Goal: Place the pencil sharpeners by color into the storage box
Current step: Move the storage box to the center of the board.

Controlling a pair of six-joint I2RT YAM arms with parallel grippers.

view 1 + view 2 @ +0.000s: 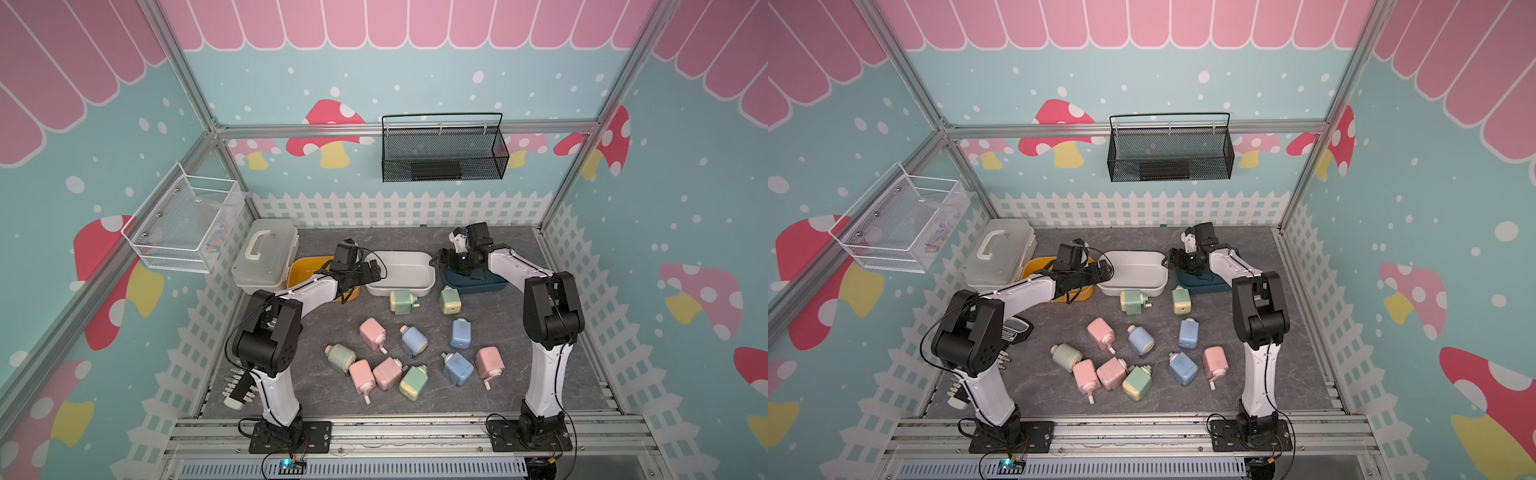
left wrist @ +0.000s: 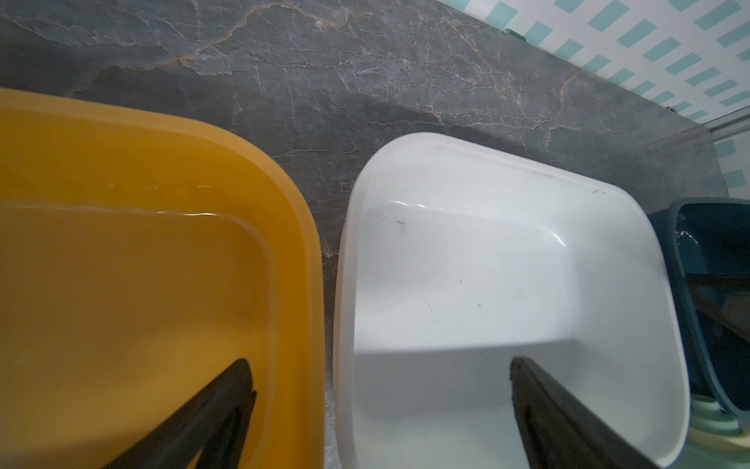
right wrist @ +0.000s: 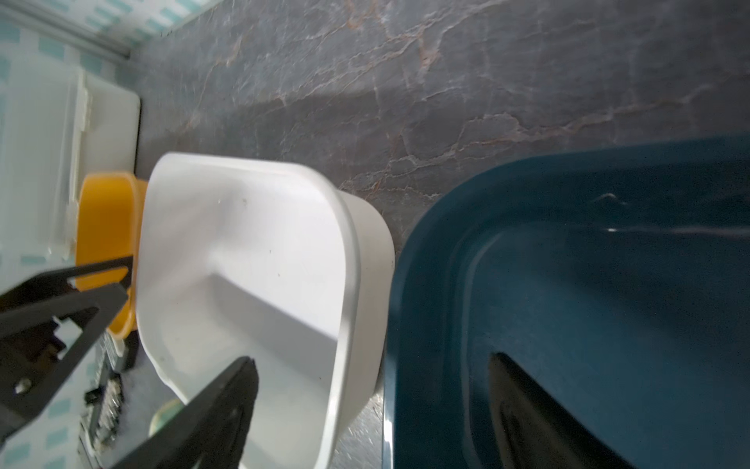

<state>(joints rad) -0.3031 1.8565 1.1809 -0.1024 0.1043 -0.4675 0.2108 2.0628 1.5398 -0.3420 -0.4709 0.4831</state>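
All eleven pencil sharpeners (image 1: 414,340) lie on the grey table (image 1: 316,390), and none is inside a box. Two green sharpeners (image 1: 401,301) rest at 12 o'clock of the group, just beside the front walls of the white and dark blue boxes. The pink, blue and other green pieces are scattered toward 6 o'clock, and several of them touch each other at 7 o'clock.

Three boxes stand in a row at the far side: the yellow box (image 1: 303,266) at 11 o'clock, the white box at 12, the dark blue box (image 1: 494,284) at 1 o'clock. A clear case (image 1: 266,257) (it has a white handle on top) sits just beside the yellow box, at 10 o'clock.

The left gripper (image 2: 379,363) hangs over the gap between the yellow and white boxes, its fingers spread wide with nothing between them. The right gripper (image 3: 372,359) is released as well. One of its fingers seems to be above the white box and the other above the dark blue box, though this wrist view is blurred.
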